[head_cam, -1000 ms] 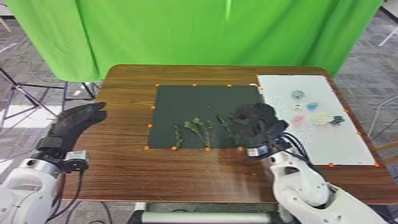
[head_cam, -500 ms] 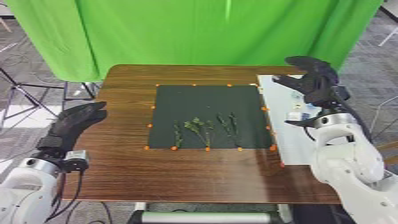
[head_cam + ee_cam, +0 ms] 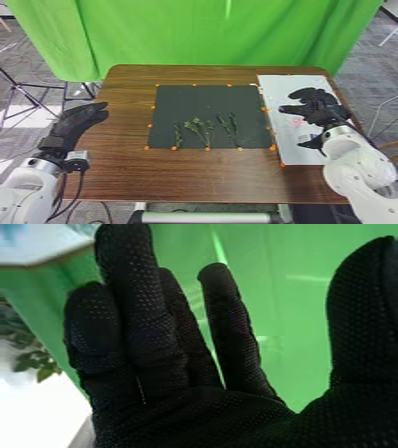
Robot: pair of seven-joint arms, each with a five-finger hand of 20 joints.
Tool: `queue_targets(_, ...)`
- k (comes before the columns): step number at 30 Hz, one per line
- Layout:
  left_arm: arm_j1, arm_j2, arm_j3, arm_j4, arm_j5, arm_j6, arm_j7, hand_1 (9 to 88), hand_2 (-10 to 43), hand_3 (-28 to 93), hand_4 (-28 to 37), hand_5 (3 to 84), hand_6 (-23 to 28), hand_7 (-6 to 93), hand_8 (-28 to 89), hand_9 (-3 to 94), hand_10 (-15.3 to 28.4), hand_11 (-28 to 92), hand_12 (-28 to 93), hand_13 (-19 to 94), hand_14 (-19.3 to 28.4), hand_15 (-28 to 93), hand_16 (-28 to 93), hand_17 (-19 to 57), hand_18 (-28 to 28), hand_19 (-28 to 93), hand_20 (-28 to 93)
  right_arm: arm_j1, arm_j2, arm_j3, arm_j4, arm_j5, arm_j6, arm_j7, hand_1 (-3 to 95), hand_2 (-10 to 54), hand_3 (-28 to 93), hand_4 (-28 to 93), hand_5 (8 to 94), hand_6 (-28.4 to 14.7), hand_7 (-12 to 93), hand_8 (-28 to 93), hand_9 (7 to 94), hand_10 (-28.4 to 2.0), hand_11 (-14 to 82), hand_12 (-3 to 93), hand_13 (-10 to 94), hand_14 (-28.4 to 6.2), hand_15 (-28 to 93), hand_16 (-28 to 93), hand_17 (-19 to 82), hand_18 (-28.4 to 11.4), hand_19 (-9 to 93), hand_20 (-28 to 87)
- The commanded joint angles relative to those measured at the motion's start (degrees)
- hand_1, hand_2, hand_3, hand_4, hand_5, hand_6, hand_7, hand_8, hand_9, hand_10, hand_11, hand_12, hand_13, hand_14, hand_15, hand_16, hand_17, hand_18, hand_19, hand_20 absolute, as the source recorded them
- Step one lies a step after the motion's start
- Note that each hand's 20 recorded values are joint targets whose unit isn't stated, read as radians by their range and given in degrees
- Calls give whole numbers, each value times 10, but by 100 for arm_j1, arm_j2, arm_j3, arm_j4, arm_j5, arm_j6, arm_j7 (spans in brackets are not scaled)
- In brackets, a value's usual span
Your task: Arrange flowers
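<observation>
Green stems (image 3: pixel 203 131) lie on the near part of the dark mat (image 3: pixel 187 96); from where I stand, a pink flower (image 3: pixel 296 121) lies on the white board (image 3: pixel 286 83). Right hand (image 3: pixel 322 109): positioned above the board, released, fingers extended, thumb apart. Left hand (image 3: pixel 78 121): at the table's left edge, released, fingers relaxed.

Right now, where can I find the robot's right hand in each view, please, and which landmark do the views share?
Head view: right hand over the white sheet, on the table's right side.
Right wrist view: right hand close up, fingers upward.
Shared landmark: the green curtain behind.
</observation>
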Motion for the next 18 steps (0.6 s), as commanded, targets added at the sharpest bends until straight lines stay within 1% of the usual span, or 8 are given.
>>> queue_targets(1, -14, -30, 17, 39, 13, -75, -39, 312, 14, 601, -170, 429, 31, 134, -78, 442, 139, 213, 116, 350, 172, 134, 1, 28, 112, 90, 126, 63, 114, -113, 347, -211, -42, 231, 265, -95, 594, -171, 546, -3, 113, -62, 575, -168, 79, 179, 766, -106, 351, 304, 498, -160, 700, 437)
queue_targets(3, -17, -25, 22, 40, 14, -95, -45, 312, 14, 602, -170, 429, 31, 134, -78, 443, 138, 213, 116, 351, 172, 135, 1, 28, 112, 89, 126, 68, 113, -106, 426, -243, -74, 235, 272, -95, 598, -167, 546, -2, 116, -63, 574, -167, 79, 179, 768, -104, 359, 303, 499, -160, 704, 436)
queue_targets(5, 0, -45, 10, 38, 15, -113, -39, 313, 15, 600, -171, 429, 30, 135, -78, 443, 138, 214, 116, 351, 172, 136, 0, 28, 112, 90, 126, 65, 108, -115, 490, -236, -93, 255, 280, -95, 603, -165, 545, -1, 118, -64, 574, -166, 79, 179, 772, -102, 367, 303, 500, -158, 706, 435)
queue_targets(7, -30, -43, 39, 44, 18, -107, -46, 312, 15, 601, -170, 429, 30, 136, -78, 443, 138, 214, 116, 350, 173, 136, 0, 28, 112, 89, 126, 19, 104, -103, 517, -227, -147, 264, 292, -95, 611, -165, 547, 1, 122, -65, 574, -163, 79, 179, 773, -100, 376, 302, 501, -157, 712, 436)
queue_targets(8, -13, -47, 26, 32, 17, -115, -45, 312, 15, 601, -170, 430, 30, 136, -78, 443, 138, 214, 116, 350, 173, 136, 0, 28, 112, 89, 126, 4, 101, -120, 536, -247, -134, 271, 297, -95, 614, -165, 548, 2, 124, -65, 573, -161, 79, 179, 773, -100, 380, 302, 501, -157, 715, 436)
queue_targets(10, -14, -49, 25, 41, 18, -107, -46, 312, 15, 601, -170, 429, 30, 136, -78, 443, 138, 213, 115, 351, 173, 136, 0, 28, 112, 90, 126, 14, 88, -156, 574, -258, -214, 269, 311, -95, 617, -165, 548, 3, 129, -66, 574, -157, 80, 180, 775, -96, 387, 300, 501, -157, 719, 436)
queue_targets(16, -26, -57, 30, 43, 16, -104, -39, 312, 15, 601, -170, 430, 30, 136, -79, 443, 138, 213, 115, 350, 173, 137, -1, 28, 112, 90, 126, -18, 52, -222, 633, -249, -275, 282, 337, -95, 629, -163, 556, 7, 139, -68, 578, -159, 82, 182, 778, -91, 403, 300, 503, -154, 728, 437)
queue_targets(18, -40, -60, 38, 55, 18, -111, -41, 312, 15, 601, -171, 431, 30, 136, -79, 443, 138, 213, 115, 350, 173, 136, -1, 28, 112, 90, 126, -18, 48, -258, 642, -240, -295, 307, 346, -95, 632, -166, 558, 8, 144, -70, 582, -158, 82, 183, 778, -91, 411, 300, 504, -154, 733, 438)
